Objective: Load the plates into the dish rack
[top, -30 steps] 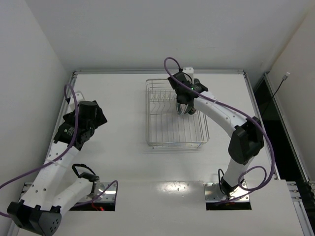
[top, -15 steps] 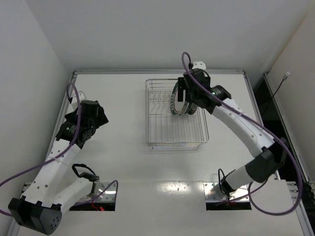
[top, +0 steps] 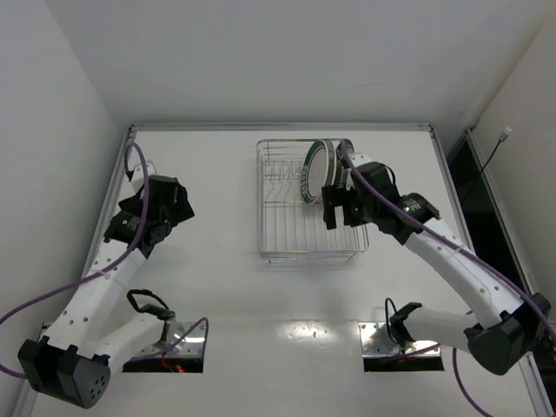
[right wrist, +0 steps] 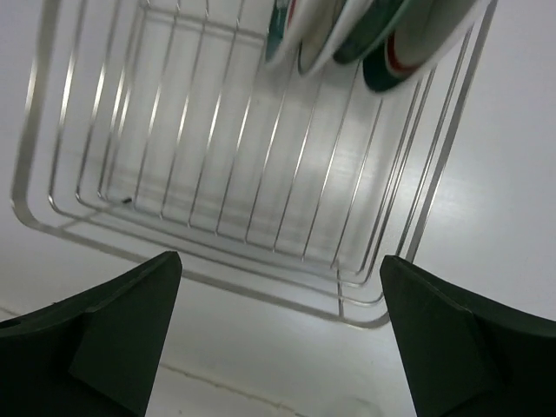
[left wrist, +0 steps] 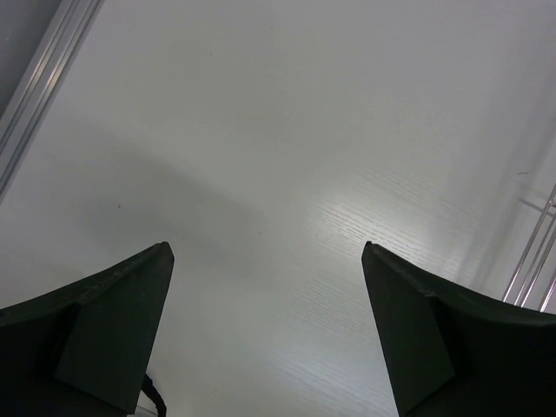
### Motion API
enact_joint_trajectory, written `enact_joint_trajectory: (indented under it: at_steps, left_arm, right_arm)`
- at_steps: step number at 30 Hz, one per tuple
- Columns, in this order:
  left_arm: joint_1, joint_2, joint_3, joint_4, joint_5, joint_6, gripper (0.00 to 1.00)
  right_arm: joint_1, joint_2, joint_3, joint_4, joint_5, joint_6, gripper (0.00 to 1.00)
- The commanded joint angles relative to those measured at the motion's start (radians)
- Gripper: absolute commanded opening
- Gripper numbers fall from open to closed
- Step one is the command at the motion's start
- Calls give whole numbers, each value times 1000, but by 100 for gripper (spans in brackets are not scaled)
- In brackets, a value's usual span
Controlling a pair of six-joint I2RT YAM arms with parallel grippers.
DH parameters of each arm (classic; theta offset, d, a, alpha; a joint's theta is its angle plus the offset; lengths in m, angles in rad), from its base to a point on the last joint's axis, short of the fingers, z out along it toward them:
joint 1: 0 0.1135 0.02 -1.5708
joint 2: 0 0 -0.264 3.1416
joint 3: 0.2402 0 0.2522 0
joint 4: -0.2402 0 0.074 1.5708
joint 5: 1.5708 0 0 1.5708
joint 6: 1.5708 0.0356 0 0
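The dish rack (top: 306, 254) is a silver wire basket at the back middle of the table. Several plates (top: 316, 168) stand on edge side by side in its far right part. In the right wrist view the plates (right wrist: 369, 39) show as rims at the top, one with a green rim and red ring, above the rack's wire floor (right wrist: 217, 191). My right gripper (top: 332, 217) (right wrist: 280, 261) hangs open and empty over the rack's near right corner, apart from the plates. My left gripper (top: 178, 208) (left wrist: 268, 252) is open over bare table, left of the rack.
A raised metal rail (top: 278, 127) runs along the table's far edge and down both sides. White walls stand close on the left and at the back. Purple cables trail from both arms. A few wires of the rack (left wrist: 534, 261) show at the right edge of the left wrist view.
My right gripper has opened, let go of a plate in the rack, and drawn back toward the rack's near side. The left arm has barely shifted.
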Motion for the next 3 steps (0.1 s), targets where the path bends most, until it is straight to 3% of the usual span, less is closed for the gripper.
enact_joint_trajectory:
  at_steps: [1,3]
  left_arm:
    - [-8,-6,-3,21,-13,3,89]
    - [-8,-6,-3,38,1,3,89]
  right_arm:
    - [-1,-57,-61,25,-50,45,96]
    - [-1,-74,-73,6,-15,46,98]
